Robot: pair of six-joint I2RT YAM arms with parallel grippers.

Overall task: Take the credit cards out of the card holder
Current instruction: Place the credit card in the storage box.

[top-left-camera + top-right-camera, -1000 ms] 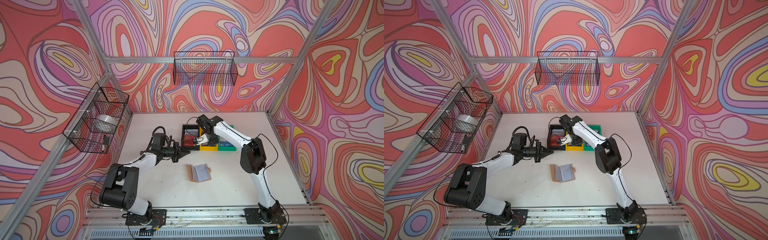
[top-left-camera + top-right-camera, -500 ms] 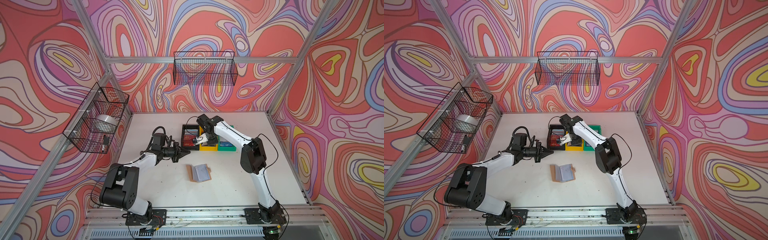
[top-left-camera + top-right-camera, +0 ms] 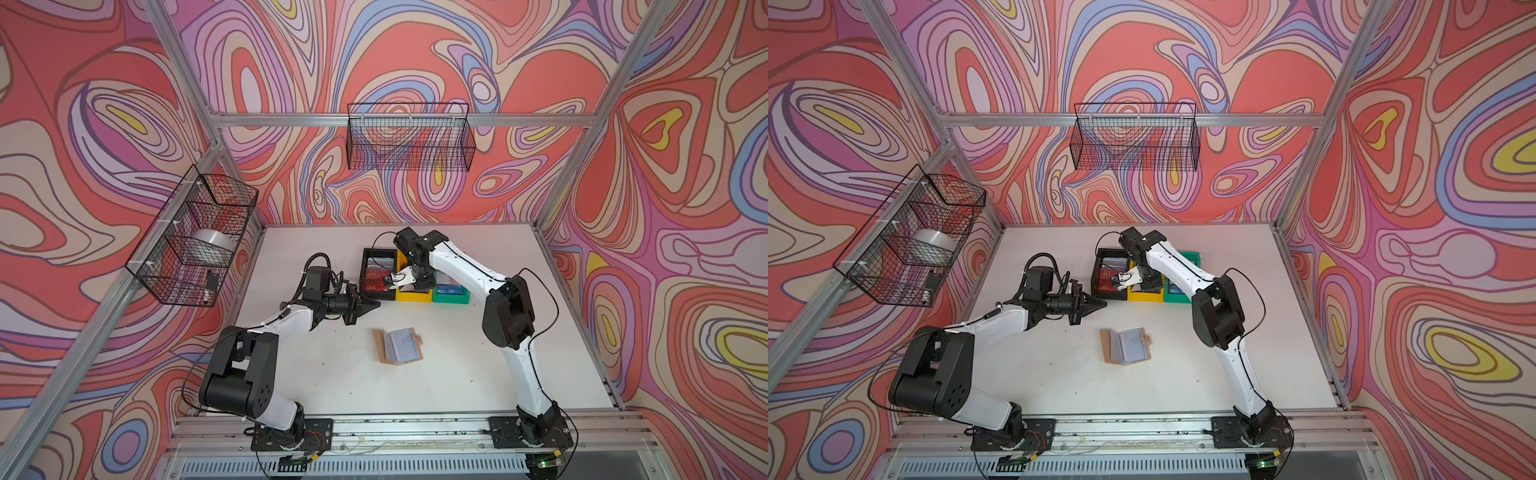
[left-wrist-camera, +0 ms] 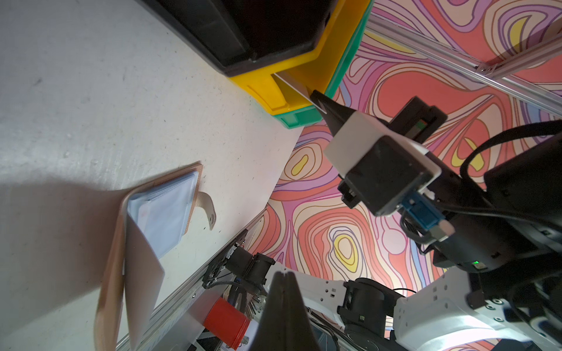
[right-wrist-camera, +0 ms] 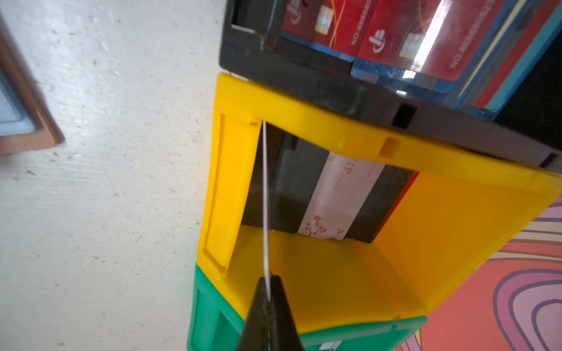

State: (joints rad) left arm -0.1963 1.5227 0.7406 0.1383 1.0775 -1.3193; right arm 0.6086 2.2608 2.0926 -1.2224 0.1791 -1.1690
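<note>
Card holder (image 3: 398,345) open flat just below centre in both top views (image 3: 1126,346), tan cover down, clear bluish sleeve pages up, snap tab curling off the right edge. Well apart from both arms.

Above it in the frame, right gripper (image 3: 390,284) clamped on a white credit card (image 5: 265,206). In the right wrist view, only a thin pale edge-on line over the yellow bin (image 3: 413,297). Inside that bin, a blossom-print card (image 5: 331,200) lying among dark ones. Touching on the left, black bin (image 3: 378,250) with red credit cards (image 5: 395,36) over blue ones. On the right, green bin (image 3: 451,298) with a blue card.

Left of the bins, left gripper (image 3: 371,306) level above the table, jaws pressed together on nothing, tips pointing toward the black bin's near corner.

Beneath all, white tabletop (image 3: 457,374), lightly speckled. Around it, aluminium frame posts and walls of swirling red, pink, lilac and yellow. Wire basket (image 3: 409,137) on the back wall at upper centre. Partitioned wire basket (image 3: 191,266) on the left wall, holding a silvery roll (image 3: 214,243).
</note>
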